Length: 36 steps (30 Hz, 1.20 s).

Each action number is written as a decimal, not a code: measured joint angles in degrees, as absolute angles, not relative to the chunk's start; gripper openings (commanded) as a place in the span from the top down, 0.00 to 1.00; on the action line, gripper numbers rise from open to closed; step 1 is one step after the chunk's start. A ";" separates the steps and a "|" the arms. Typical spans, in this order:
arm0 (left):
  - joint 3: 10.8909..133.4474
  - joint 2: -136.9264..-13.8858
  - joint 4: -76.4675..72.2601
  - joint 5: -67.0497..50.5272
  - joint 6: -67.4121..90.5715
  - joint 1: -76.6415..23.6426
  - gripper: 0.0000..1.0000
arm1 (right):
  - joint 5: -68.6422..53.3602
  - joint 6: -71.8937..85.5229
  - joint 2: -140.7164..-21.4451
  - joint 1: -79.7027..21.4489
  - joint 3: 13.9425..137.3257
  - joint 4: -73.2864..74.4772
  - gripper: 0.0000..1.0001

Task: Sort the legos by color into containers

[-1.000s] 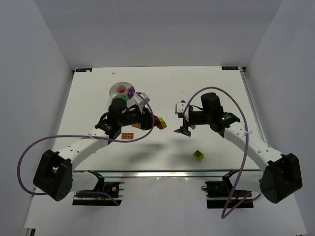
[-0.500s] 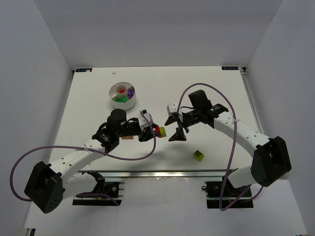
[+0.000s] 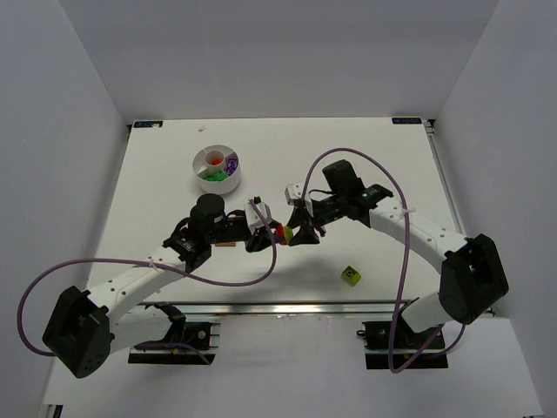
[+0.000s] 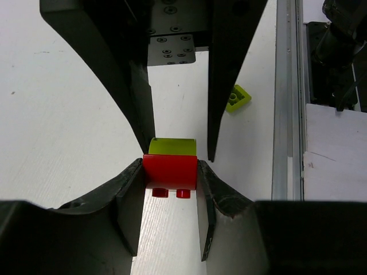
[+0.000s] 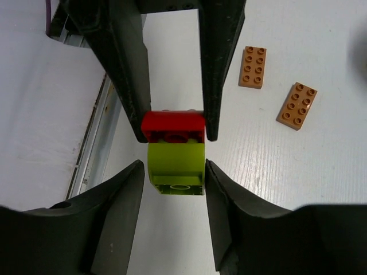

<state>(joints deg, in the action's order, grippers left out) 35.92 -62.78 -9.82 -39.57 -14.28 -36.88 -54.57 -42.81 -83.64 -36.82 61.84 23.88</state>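
1. Nearest the arm bases, right of and nearer than the right gripper [image 3: 301,233], lime-green block [image 3: 351,275] lies loose on the table [image 3: 392,165].
2. Between the two grippers: red-yellow-green piece [image 4: 170,170]. Left gripper [image 4: 170,179] pinches its red end, pads tight on both sides.
3. Right gripper faces it head-on, fingers spread astride the lime end; left wrist view shows a slight gap on one side.
4. Just behind the left gripper: two orange plates [image 5: 252,67] [image 5: 296,106], flat, studs up, apart.
5. Farthest, beyond the left gripper: white dish [image 3: 218,185], with green cube [image 3: 211,175] and purple piece [image 3: 231,163] in separate compartments.
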 measured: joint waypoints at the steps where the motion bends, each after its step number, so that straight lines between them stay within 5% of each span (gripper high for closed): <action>1: 35.92 -62.78 -9.82 -39.62 -14.31 -36.88 1.00 | -54.24 -42.33 -83.61 -36.84 61.84 23.40 0.50; 6: 35.92 -62.78 -9.89 -39.35 -14.28 -36.88 1.00 | -52.93 -40.66 -83.37 -36.88 61.71 20.93 0.67; 9: 35.92 -62.78 -9.87 -38.98 -14.17 -36.84 1.00 | -52.10 -40.51 -83.24 -36.88 61.69 20.67 0.98; 10: 35.92 -62.78 -9.85 -38.76 -14.17 -36.84 1.00 | -51.81 -40.47 -83.20 -36.88 61.67 20.53 1.00; 28: 35.97 -63.70 -11.18 -35.14 -12.93 -26.89 1.00 | -49.39 -33.26 -76.16 -27.77 54.87 14.17 1.00; 36: 50.00 -71.37 -5.67 -2.94 -3.33 -22.02 1.00 | -47.88 -29.41 -72.03 -27.88 51.90 10.11 1.00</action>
<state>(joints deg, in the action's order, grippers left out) 50.00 -71.37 -5.67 -2.94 -3.33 -22.02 -47.88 -29.41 -72.03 -27.88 51.90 10.11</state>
